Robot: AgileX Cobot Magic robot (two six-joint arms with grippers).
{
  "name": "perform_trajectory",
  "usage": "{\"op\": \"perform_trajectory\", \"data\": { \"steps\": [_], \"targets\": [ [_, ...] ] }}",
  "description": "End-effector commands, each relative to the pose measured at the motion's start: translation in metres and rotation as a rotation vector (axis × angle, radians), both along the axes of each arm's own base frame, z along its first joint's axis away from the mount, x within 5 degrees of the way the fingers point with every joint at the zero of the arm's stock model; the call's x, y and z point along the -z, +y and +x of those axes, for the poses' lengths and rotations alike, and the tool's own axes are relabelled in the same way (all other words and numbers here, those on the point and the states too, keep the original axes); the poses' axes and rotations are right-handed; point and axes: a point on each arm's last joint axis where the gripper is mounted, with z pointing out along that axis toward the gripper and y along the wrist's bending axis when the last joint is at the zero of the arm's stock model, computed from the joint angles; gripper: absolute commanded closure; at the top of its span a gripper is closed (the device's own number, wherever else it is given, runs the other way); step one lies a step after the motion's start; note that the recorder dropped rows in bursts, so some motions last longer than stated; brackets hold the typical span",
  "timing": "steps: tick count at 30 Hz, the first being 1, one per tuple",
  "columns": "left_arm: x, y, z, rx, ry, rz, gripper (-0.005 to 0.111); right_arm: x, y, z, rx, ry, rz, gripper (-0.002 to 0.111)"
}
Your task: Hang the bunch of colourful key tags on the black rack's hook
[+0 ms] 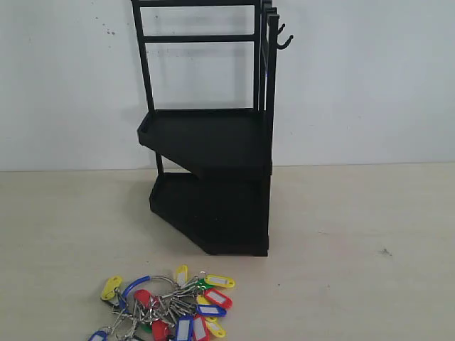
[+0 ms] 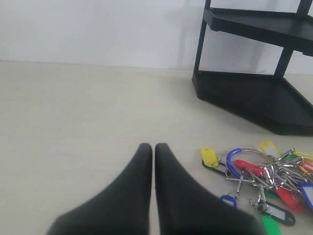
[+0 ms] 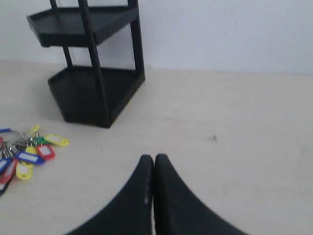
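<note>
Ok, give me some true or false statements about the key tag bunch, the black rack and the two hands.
1. The colourful bunch of plastic key tags on metal rings lies on the pale table in front of the tall black metal two-tier rack. True.
2. The bunch hangs on the small black upturned hook. False: the hook, high on the rack's post, is bare.
3. The left hand and right hand are both shut, holding nothing. True.
4. The rack lies tipped on its side. False: it stands upright.
</note>
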Motion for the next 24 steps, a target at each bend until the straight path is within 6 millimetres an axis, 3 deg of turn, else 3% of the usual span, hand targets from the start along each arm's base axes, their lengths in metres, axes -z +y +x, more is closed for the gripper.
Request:
{"op": "perform_trajectory", "data": {
  "steps": [1, 6, 10, 13, 16, 20, 24],
  "targets": [
    [0.001, 0.000, 0.000, -0.002, -0.003, 0.008, 0.102, -0.023, -0.001, 0.001, 0.012, -0.256, 0.012, 0.109],
    [0.001, 0.000, 0.000, -0.002, -0.003, 0.008, 0.102, -0.046, -0.003, -0.003, 0.025, -0.506, 0.055, 0.109],
    [0.001, 0.000, 0.000, -0.002, -0.003, 0.008, 0.102, -0.069, -0.006, -0.015, 0.014, -0.769, 0.252, 0.109],
    [0.001, 0.000, 0.000, -0.002, -0.003, 0.008, 0.102, -0.091, -0.005, -0.016, 0.008, -0.654, 0.246, 0.109],
    [0.001, 0.000, 0.000, -0.002, -0.003, 0.008, 0.102, -0.131, -0.005, -0.022, 0.002, -0.505, 0.225, 0.109],
    [0.001, 0.000, 0.000, -0.002, -0.003, 0.008, 0.102, -0.160, -0.003, -0.019, 0.003, -0.279, 0.171, 0.109],
    [0.001, 0.000, 0.000, -0.002, -0.003, 0.008, 0.102, -0.166, 0.004, -0.003, -0.029, 0.065, 0.101, 0.109]
  ]
}}
